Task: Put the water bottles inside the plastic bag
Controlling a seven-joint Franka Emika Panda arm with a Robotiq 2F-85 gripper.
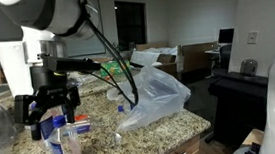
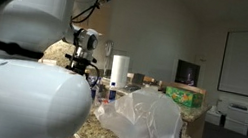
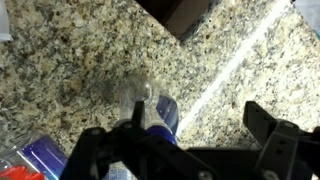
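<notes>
While the gripper (image 3: 182,150) hung over the granite counter (image 3: 60,60), its jaws stood wide apart w/ nothing clamped between them.

Wrist view:
- Both black fingers (image 3: 100,150) entered from the lower edge, one at lower left, one at the right.
- One clear water bottle (image 3: 152,108) stood upright on the counter below the gripper. Its blue cap pointed up.
- The bottle sat in the gap between the fingers but off-centre: just beside the lower-left finger, well apart from the right one.
- Finger-to-bottle contact could not be confirmed, as the bottle's near end was hidden behind the gripper body.
- A second bottle (image 3: 40,160), w/ blue label, showed at the lower-left corner, outside the jaws.

Exterior views:
- In an exterior view the gripper pointed down at the counter, fingers spread. The water bottles (image 1: 68,143) stood near it, w/ more clear bottles at the frame's left edge.
- The plastic bag (image 1: 154,96) sat crumpled on the same counter, to one side of the gripper and apart from it. Its contents could not be made out through the film.
- In an exterior view the bag filled the foreground, w/ a paper towel roll (image 2: 119,70) upright behind it and a green box (image 2: 186,95) further along.
- The robot's white body (image 2: 20,87) covered the left part of that view.
</notes>
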